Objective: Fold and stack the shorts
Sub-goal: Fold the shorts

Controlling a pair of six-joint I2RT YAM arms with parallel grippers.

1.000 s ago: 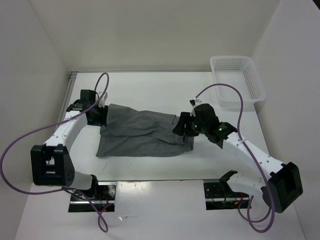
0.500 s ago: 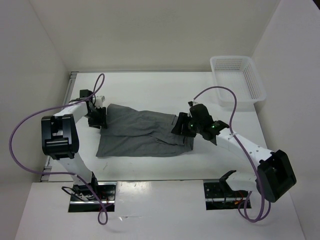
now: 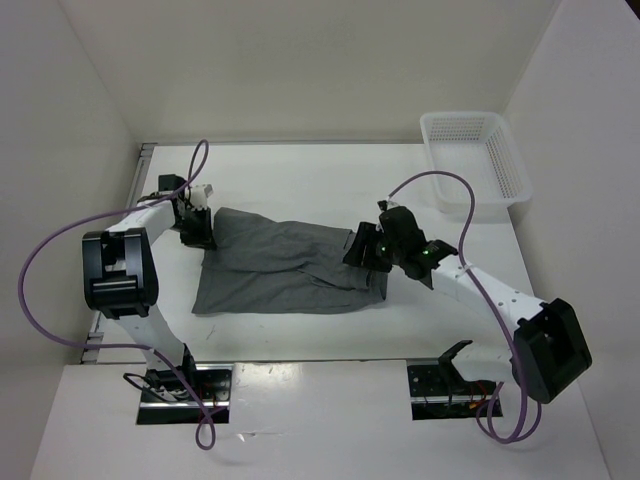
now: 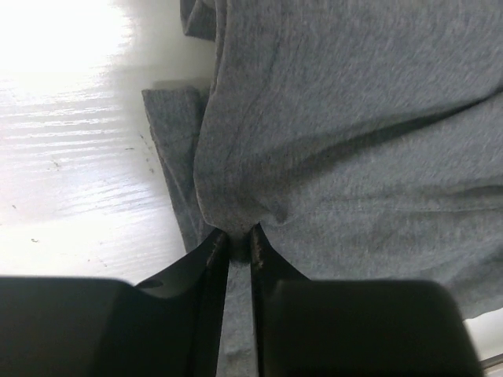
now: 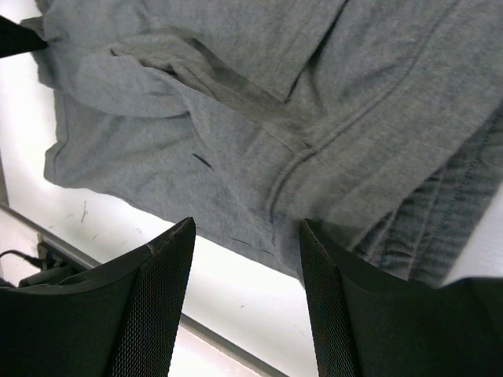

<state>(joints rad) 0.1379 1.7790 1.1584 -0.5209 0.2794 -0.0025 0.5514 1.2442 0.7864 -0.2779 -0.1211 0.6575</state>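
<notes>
In the middle of the table [image 3: 300, 175] the shorts [image 3: 285, 265] lie rumpled and partly folded over themselves, well apart from the white mesh basket [image 3: 517, 165] at the far right corner. Their long axis runs side to side across the table, dipping slightly toward the near edge at the right. The gathered waistband [image 5: 440, 228] points right and the leg hems [image 4: 169, 149] point left.

The left gripper [image 4: 238, 239] sits partway along the left edge of the cloth, its fingers pressed together on a small pinch of fabric at a leg's edge. The right gripper [image 5: 247, 228] hangs over the waistband end with its fingers spread and nothing between them.

The cloth looks light, soft and limp. It will likely sag and crease wherever it is lifted, and a single-point hold may let it twist. The doubled edges seem the best places to grip, namely the stitched hem and the thicker elastic band, with one arm on each end so that the fold comes over evenly.
</notes>
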